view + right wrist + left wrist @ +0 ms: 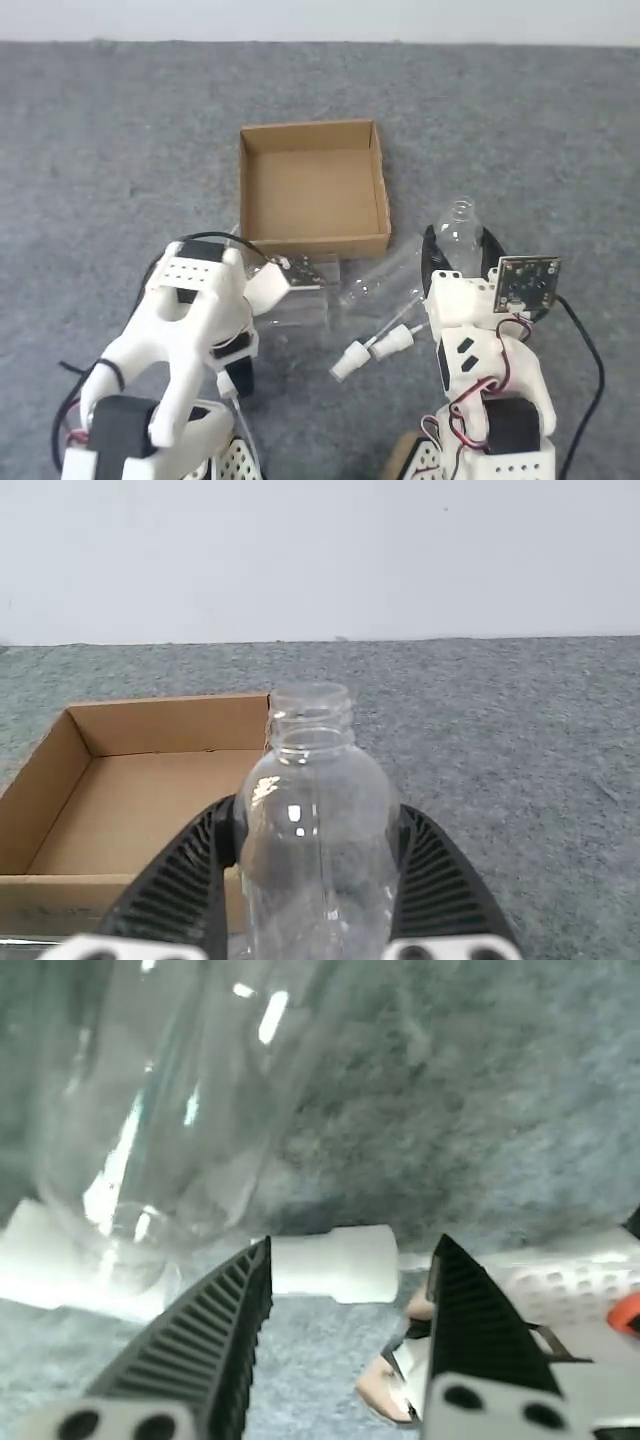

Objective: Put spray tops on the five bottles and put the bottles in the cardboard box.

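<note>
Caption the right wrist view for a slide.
Right end effector holds an upright, uncapped clear bottle, the open cardboard box beyond it.

— Can any writing be read here?
— None. The cardboard box (60, 900) has a faint row of dark marks on its front wall, too small to make out.
— And the bottle (315, 820)?
— Its clear wall carries nothing legible.

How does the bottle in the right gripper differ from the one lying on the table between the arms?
The held bottle stands upright; the lying bottle rests on its side. The held bottle is clamped in the right gripper; the lying bottle is ungripped. Both are clear.
</note>
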`<state>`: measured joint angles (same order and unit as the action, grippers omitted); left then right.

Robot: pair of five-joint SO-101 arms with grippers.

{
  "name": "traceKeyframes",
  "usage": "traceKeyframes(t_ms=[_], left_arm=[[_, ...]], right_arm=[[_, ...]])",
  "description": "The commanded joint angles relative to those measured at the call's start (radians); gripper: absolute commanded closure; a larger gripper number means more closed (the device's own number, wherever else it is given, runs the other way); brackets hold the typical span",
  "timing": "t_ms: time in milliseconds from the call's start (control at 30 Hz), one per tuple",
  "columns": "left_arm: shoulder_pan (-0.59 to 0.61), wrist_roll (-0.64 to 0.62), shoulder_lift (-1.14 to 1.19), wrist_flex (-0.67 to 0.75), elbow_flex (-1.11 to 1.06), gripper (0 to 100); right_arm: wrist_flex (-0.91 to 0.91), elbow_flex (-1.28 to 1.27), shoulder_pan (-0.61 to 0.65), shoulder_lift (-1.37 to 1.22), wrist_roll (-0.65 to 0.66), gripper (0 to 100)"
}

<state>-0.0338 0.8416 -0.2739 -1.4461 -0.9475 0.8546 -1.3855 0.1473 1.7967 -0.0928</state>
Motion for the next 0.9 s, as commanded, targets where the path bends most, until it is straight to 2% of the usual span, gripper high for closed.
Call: traceKeyframes(t_ms=[0,133,467,867], left_arm=[[0.046,0.021,0.003,0.025,0.005,76],[0.109,0.031,0.005,0.080,0.002,78],[0.250,0.132,-0.003,0.080,0.008,78],[0.560,0.301,0.002,0.121,0.134,78]], right_arm=[[-0.030,0.011,0.004,0.019,-0.008,96.1],[-0.030,0.011,0.004,0.019,-0.008,96.1],[-0.030,0.011,0.004,0.019,-0.008,96.1],[-0.031,0.011,0.004,0.019,-0.008,96.1]])
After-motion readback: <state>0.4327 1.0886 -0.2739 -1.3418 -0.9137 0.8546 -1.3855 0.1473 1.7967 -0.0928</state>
